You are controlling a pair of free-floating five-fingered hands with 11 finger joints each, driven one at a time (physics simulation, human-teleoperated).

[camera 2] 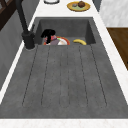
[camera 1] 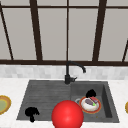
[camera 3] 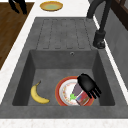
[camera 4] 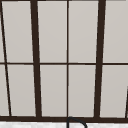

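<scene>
My right hand (camera 1: 90,93) hovers in the sink basin over a red-rimmed plate (camera 1: 98,108). In the right side view that right hand (camera 3: 86,83) spreads straight fingers next to a grey-purple block (camera 3: 81,97) lying on the plate (camera 3: 65,90), beside a bit of green. The left side view has the hand (camera 2: 48,34) just above the plate (camera 2: 62,41). A banana (camera 3: 38,95) lies on the basin floor beside the plate. My left hand (camera 1: 31,113) hangs idle, fingers relaxed, at the drainboard's front left corner.
A black faucet (camera 1: 68,72) stands behind the sink. A big red ball (camera 1: 67,115) floats close to the front camera. A green-centred plate (camera 1: 3,104) rests on the left counter, and a plate with food (camera 2: 78,6) on the right counter. The ribbed drainboard (camera 2: 65,75) is bare.
</scene>
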